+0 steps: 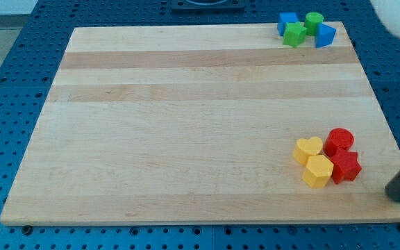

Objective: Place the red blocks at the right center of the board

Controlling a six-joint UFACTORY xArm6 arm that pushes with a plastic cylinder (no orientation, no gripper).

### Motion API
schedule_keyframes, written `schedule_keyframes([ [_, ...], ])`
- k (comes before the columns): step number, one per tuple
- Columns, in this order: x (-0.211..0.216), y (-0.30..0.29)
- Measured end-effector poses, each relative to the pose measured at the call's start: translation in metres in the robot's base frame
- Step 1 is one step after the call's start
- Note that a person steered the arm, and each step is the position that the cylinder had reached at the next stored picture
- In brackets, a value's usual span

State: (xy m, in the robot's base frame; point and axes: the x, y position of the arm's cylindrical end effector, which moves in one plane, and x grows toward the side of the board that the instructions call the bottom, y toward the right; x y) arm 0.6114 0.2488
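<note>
1. So my tip (398, 196) is down near the counter's (186, 139) bottom right corner, just inside the right edge. The dark rod slants up and off to the view's right from there, and there's a blurry pale bit of the arm at the view's top right corner.
2. No hand on this rig, just the bare rod, so nothing to be open or closed and it's not holding anything.
3. The red cylinder (339, 141) and the red star-ish block (346, 167) sit by the right edge, in the lower half of the counter. Cylinder is above, star below, touching or as good as.
4. My tip is to the view's right of the red star block and slightly lower, near it but with a clear gap.
5. A yellow heart (307, 150) and a yellow hexagon (318, 171) are jammed up against the left side of the reds.
6. Far off in the top right corner: a blue cube (287, 21), green star (295, 34), green cylinder (314, 21) and blue triangle (325, 35), all bunched together.
</note>
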Motion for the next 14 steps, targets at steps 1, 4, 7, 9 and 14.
schedule_keyframes([
  [1, 0.002, -0.048],
  [4, -0.12, -0.074],
  [7, -0.107, -0.042],
  [9, -0.172, -0.051],
  [14, -0.13, 0.027],
])
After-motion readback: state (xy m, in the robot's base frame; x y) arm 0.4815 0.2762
